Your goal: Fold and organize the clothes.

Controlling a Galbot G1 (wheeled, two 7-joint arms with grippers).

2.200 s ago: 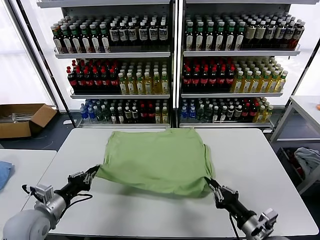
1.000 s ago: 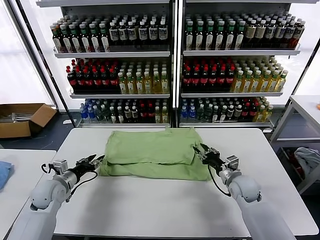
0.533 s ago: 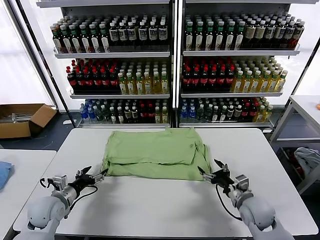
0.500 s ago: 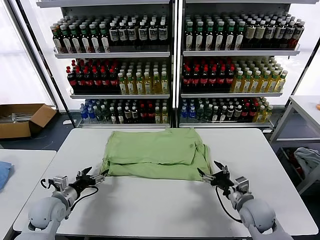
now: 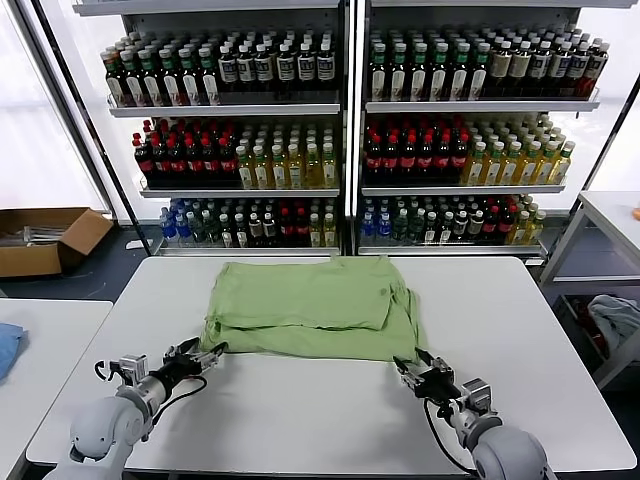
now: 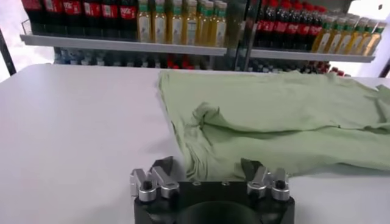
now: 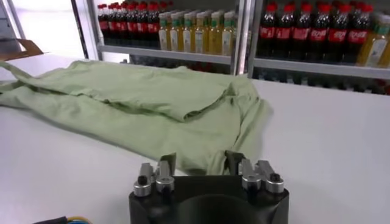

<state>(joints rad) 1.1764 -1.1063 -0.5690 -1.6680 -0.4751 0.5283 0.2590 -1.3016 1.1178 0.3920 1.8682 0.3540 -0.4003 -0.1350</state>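
The light green polo shirt (image 5: 310, 305) lies folded in half on the white table (image 5: 320, 430), its open edges facing me. It also shows in the left wrist view (image 6: 274, 115) and the right wrist view (image 7: 134, 97). My left gripper (image 5: 207, 351) is low on the table at the shirt's near left corner; its fingers are open with the corner between them (image 6: 207, 167). My right gripper (image 5: 408, 367) is at the near right corner, open, with the shirt's edge between its fingers (image 7: 201, 161). The collar and logo are hidden.
Shelves of bottles (image 5: 340, 130) stand behind the table. A cardboard box (image 5: 40, 235) sits on the floor at the left. A blue cloth (image 5: 8, 345) lies on the left side table and a grey-blue cloth (image 5: 615, 315) lies at the right.
The shirt's near edge was lowered and released. Both grippers then drew back with open fingers, and now sit at the shirt's near corners.
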